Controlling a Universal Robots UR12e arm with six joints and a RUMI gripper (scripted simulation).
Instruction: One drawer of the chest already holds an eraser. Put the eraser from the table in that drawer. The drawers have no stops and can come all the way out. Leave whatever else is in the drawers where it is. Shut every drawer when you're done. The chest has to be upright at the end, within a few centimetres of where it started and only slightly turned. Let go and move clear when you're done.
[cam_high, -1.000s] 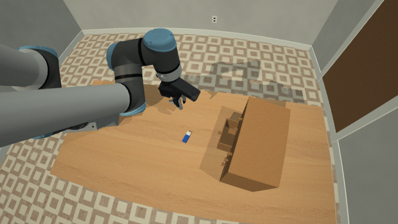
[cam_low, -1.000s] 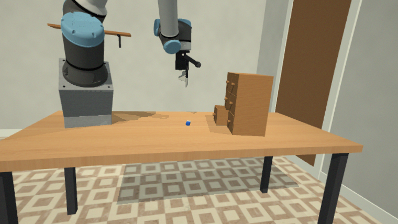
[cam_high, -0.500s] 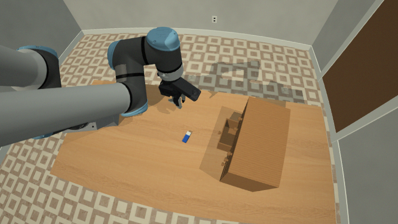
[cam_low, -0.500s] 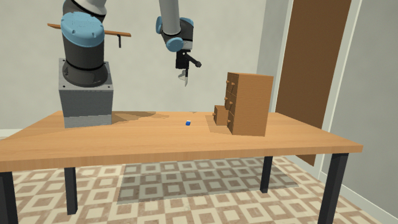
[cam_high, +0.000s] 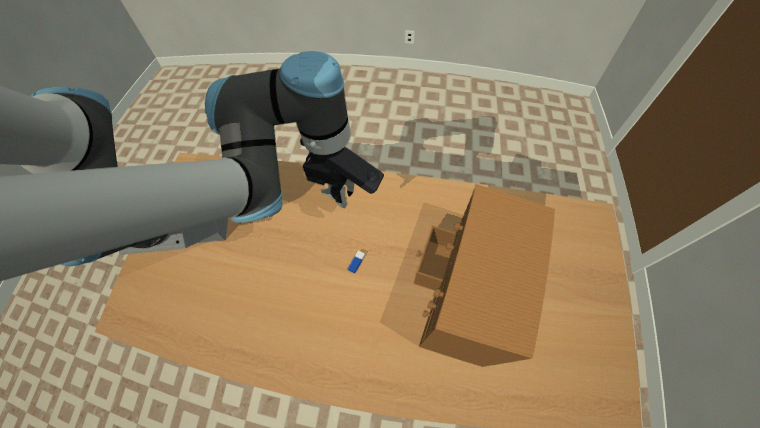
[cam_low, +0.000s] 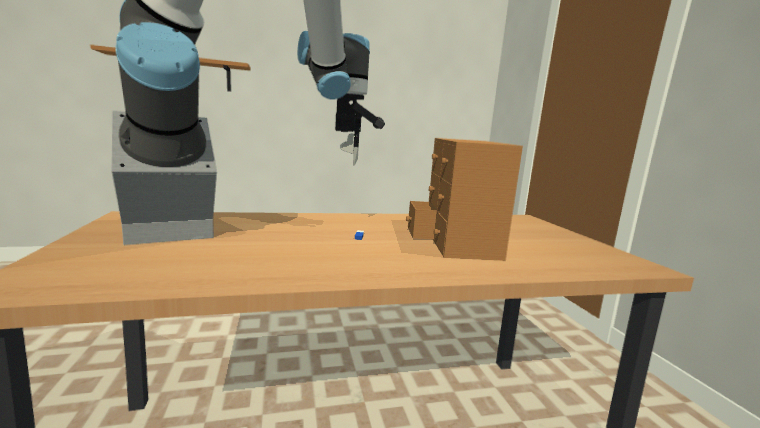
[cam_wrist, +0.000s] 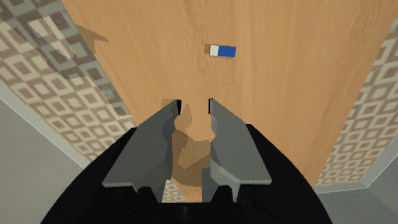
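The eraser (cam_high: 356, 261) (cam_low: 358, 235) (cam_wrist: 223, 51), blue with a white end, lies flat on the table (cam_high: 239, 297) (cam_low: 297, 265), in front of the chest. The wooden chest (cam_high: 499, 265) (cam_low: 478, 207) stands upright. Its bottom drawer in the far column (cam_high: 437, 260) (cam_low: 423, 220) is pulled out. I see nothing in the part of its inside that shows; the rest is hidden under the chest's top edge. The other drawers look shut. My gripper (cam_high: 346, 199) (cam_low: 354, 158) (cam_wrist: 194, 100) is partly open and empty, high above the table's far side, beyond the eraser.
Knobs (cam_high: 437, 292) (cam_low: 440, 197) stick out from the chest's drawer fronts. The open drawer's own knob (cam_high: 419, 253) (cam_low: 408, 218) points toward the eraser's side. The robot's base (cam_low: 164, 196) stands at the table's left end. A wall lies behind the table.
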